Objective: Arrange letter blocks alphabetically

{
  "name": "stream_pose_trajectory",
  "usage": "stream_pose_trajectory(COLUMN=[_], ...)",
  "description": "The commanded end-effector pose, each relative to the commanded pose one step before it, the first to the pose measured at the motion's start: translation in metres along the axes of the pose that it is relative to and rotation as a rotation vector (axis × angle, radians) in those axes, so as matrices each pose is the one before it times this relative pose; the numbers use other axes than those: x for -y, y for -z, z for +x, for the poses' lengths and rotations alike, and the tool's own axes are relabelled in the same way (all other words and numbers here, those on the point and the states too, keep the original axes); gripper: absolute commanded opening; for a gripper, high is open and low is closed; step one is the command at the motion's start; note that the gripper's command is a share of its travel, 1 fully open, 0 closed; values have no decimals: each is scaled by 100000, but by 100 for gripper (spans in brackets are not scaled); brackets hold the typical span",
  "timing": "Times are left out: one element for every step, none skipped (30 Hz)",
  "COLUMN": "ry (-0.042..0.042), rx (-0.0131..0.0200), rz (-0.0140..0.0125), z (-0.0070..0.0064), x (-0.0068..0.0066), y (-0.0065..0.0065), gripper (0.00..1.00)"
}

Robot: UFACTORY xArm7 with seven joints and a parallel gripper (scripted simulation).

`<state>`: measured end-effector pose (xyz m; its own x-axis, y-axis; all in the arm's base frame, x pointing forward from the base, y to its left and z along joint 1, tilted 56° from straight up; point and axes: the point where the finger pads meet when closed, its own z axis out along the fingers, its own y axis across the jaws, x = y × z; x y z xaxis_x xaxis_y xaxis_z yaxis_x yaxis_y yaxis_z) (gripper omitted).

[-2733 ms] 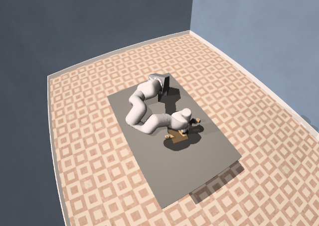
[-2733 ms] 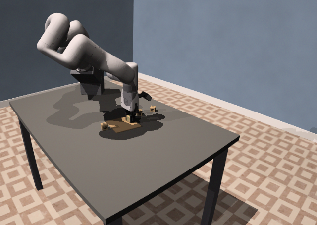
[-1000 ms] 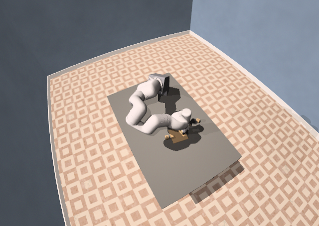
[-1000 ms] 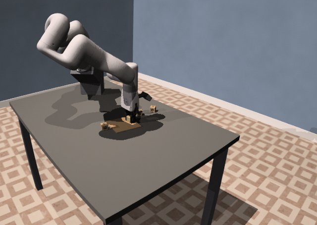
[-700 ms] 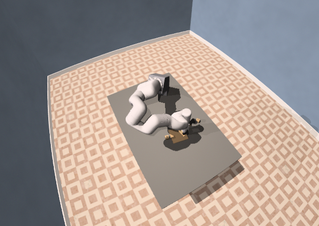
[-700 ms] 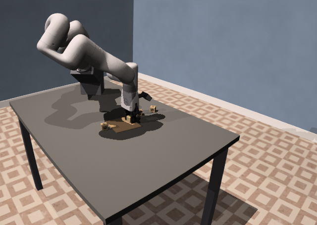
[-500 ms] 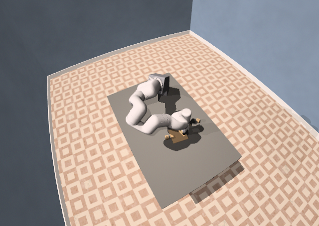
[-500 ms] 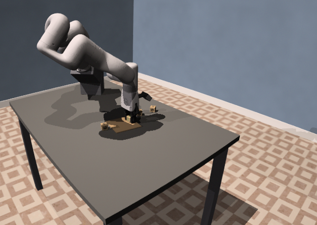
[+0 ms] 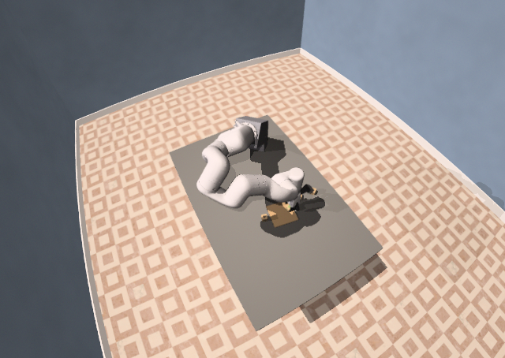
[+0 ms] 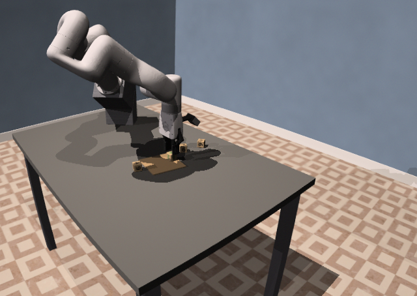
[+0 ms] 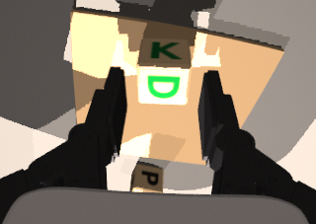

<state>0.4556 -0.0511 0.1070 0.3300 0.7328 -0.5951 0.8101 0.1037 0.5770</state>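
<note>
In the top view, the green-lettered block (image 9: 287, 206) (image 10: 170, 156) (image 11: 163, 85) is lying on the brown mat (image 9: 283, 219) (image 10: 161, 168) (image 11: 247, 66), close beside the tool (image 9: 293, 207) (image 10: 172, 154) (image 11: 164, 72).

In the exterior view, the mat is resting on the bench (image 9: 281, 260) (image 10: 188, 205), the tool hovering beside that block.

In the wrist view, the tool is standing open, gripping nothing; the block is showing green "K" and "D" between the finger lines, touching neither. A "P" block (image 11: 148, 177) is sitting off the mat.
</note>
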Motion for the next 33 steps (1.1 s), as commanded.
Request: stream_pose_trajectory(ry=[77, 0, 0, 0, 0, 0, 0, 0, 1, -1, 1, -1, 0, 0, 0, 0, 0, 0, 0, 0, 0, 0, 0, 0, 0, 0, 0, 0, 0, 0, 0, 0, 0], rx=[-249, 0, 0, 0, 0, 0, 0, 0, 0, 1, -1, 1, 0, 0, 0, 0, 0, 0, 0, 0, 0, 0, 0, 0, 0, 0, 0, 0, 0, 0, 0, 0, 0], rz=[-126, 0, 0, 0, 0, 0, 0, 0, 1, -1, 1, -1, 0, 0, 0, 0, 0, 0, 0, 0, 0, 0, 0, 0, 0, 0, 0, 0, 0, 0, 0, 0, 0], z=[35, 0, 0, 0, 0, 0, 0, 0, 0, 0, 0, 0, 0, 0, 0, 0, 0, 0, 0, 0, 0, 0, 0, 0, 0, 0, 0, 0, 0, 0, 0, 0, 0], x=[-96, 0, 0, 0, 0, 0, 0, 0, 1, -1, 1, -1, 0, 1, 0, 0, 0, 0, 0, 0, 0, 0, 0, 0, 0, 0, 0, 0, 0, 0, 0, 0, 0], y=[1856, 0, 551, 535, 511, 480, 441, 397, 348, 296, 242, 188, 136, 89, 49, 19, 3, 0, 0, 0, 0, 0, 0, 0, 0, 0, 0, 0, 0, 0, 0, 0, 0], gripper=[47, 47, 47, 47, 47, 47, 47, 47, 47, 47, 47, 47, 47, 47, 47, 47, 47, 47, 47, 100, 100, 100, 100, 100, 100, 100, 100, 100, 100, 100, 100, 100, 100])
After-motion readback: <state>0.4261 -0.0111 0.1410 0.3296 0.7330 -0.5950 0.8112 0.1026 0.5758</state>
